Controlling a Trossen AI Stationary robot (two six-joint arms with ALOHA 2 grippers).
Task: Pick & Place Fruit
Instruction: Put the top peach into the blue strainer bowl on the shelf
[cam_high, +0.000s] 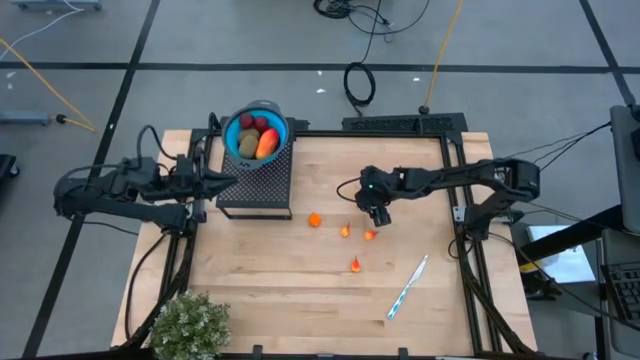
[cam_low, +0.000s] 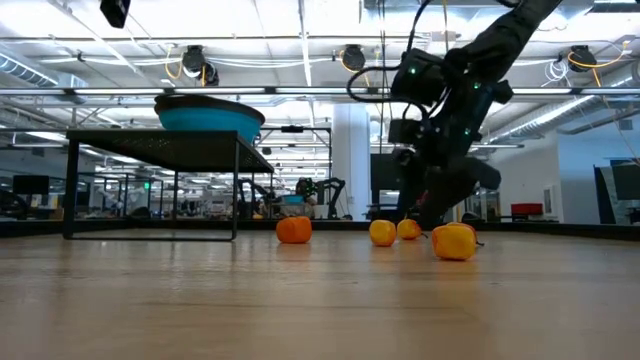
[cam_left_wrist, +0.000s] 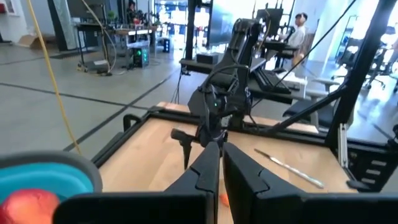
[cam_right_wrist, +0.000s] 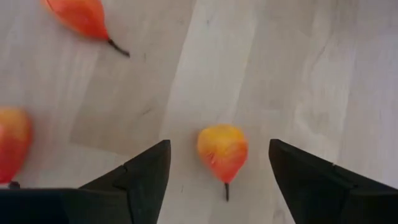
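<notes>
Several small orange fruit pieces (cam_high: 345, 231) lie on the wooden table. My right gripper (cam_right_wrist: 219, 144) hangs open over one of them (cam_right_wrist: 222, 151), a finger on either side and not touching; the piece rests on its side on the table. Two more pieces (cam_right_wrist: 81, 15) (cam_right_wrist: 12, 143) lie near it. A blue bowl (cam_high: 232, 140) holding larger fruit (cam_high: 266, 143) stands on a black rack (cam_high: 255, 185). My left gripper (cam_high: 230, 181) is shut and empty beside the rack.
A knife with a white-and-blue handle (cam_high: 408, 287) lies on the table toward the near right. A bushy green plant (cam_high: 190, 325) stands at the near left corner. One orange piece (cam_high: 356, 265) lies apart from the others, nearer the front. Black frame rails (cam_high: 455, 190) border the table.
</notes>
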